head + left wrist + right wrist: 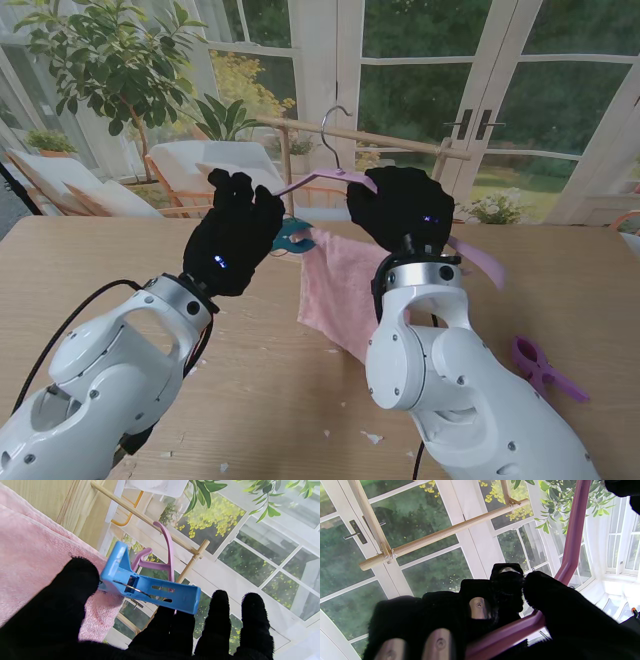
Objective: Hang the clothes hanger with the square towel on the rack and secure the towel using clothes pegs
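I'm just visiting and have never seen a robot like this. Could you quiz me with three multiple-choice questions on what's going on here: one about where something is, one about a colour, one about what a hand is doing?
1. Where does the spare purple peg lie?
A. on the table, on the robot's right
B. on the rack
C. in the left hand

2. What colour is the peg held by the left hand?
A. yellow
B. blue
C. white

3. What is the right hand doing?
A. resting open
B. gripping the hanger
C. holding a peg

Answers:
1 A: it lies flat on the wood beside the right arm.
2 B: the left wrist view shows it blue between the fingers.
3 B: its fingers close around the purple bar.
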Controlling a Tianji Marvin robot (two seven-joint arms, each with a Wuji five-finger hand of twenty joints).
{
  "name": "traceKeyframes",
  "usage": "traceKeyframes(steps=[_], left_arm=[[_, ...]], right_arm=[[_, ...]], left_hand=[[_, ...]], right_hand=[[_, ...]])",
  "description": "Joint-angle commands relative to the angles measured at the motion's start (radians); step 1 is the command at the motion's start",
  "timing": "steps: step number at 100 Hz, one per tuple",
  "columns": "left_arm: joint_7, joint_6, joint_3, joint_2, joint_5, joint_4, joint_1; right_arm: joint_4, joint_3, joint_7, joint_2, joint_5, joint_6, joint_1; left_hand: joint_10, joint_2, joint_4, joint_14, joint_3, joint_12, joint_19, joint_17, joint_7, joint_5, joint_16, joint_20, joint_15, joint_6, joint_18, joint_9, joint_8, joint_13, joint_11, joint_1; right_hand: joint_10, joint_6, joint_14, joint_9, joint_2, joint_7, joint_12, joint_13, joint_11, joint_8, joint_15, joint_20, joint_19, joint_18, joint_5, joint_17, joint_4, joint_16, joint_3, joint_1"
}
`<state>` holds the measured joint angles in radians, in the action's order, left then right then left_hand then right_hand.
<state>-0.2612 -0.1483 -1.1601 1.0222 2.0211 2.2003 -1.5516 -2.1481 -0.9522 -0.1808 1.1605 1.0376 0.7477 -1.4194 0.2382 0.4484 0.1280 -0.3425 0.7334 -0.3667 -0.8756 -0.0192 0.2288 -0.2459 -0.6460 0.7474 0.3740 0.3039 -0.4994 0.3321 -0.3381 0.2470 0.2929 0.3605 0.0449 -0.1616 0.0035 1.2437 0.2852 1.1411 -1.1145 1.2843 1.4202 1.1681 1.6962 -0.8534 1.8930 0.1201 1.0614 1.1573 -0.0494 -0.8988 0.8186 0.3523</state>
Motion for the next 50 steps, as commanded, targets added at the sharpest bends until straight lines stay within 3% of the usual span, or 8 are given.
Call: traceKeyframes(steps=[1, 20, 50], left_arm=[[-0.023, 0.003, -0.017, 0.006, -0.024, 0.016, -0.012], [-0.041, -0.005, -0.096, 0.013, -0.127, 0.048, -0.05], [-0.067, -0.004, -0.241, 0.025, -0.457, 0.132, -0.132]], right_arm=[[-0.015, -0.006, 0.013, 0.005, 0.002, 0.003, -0.007], [-0.018, -0.021, 0.02, 0.003, 0.002, 0.006, -0.014], [-0.018, -0.037, 0.027, 0.001, -0.001, 0.006, -0.02]], left_hand=[[0.027, 0.0, 0.031, -0.002, 0.003, 0.019, 0.049, -0.018, -0.026, 0.019, 0.014, -0.021, -0.025, 0.072, -0.031, -0.029, 0.006, -0.029, -0.018, -0.05], [0.033, -0.015, 0.034, 0.001, -0.007, 0.026, 0.08, -0.03, -0.04, 0.012, 0.022, -0.034, -0.041, 0.067, -0.007, -0.03, 0.006, -0.037, -0.024, -0.064], [0.034, -0.039, 0.02, -0.005, -0.032, 0.03, 0.111, -0.042, -0.046, -0.035, 0.02, -0.038, -0.051, 0.047, -0.003, 0.004, -0.002, -0.035, -0.025, -0.002]], right_hand=[[-0.012, -0.01, -0.001, 0.034, -0.071, 0.01, -0.02, 0.027, 0.041, 0.018, 0.1, -0.031, 0.201, -0.18, 0.025, 0.08, 0.033, -0.017, -0.02, -0.023], [-0.012, -0.01, 0.0, 0.034, -0.071, 0.01, -0.02, 0.027, 0.041, 0.018, 0.1, -0.031, 0.201, -0.18, 0.025, 0.08, 0.033, -0.017, -0.021, -0.024], [-0.012, -0.01, 0.0, 0.034, -0.071, 0.01, -0.02, 0.027, 0.041, 0.018, 0.099, -0.031, 0.201, -0.18, 0.025, 0.08, 0.033, -0.017, -0.022, -0.023]])
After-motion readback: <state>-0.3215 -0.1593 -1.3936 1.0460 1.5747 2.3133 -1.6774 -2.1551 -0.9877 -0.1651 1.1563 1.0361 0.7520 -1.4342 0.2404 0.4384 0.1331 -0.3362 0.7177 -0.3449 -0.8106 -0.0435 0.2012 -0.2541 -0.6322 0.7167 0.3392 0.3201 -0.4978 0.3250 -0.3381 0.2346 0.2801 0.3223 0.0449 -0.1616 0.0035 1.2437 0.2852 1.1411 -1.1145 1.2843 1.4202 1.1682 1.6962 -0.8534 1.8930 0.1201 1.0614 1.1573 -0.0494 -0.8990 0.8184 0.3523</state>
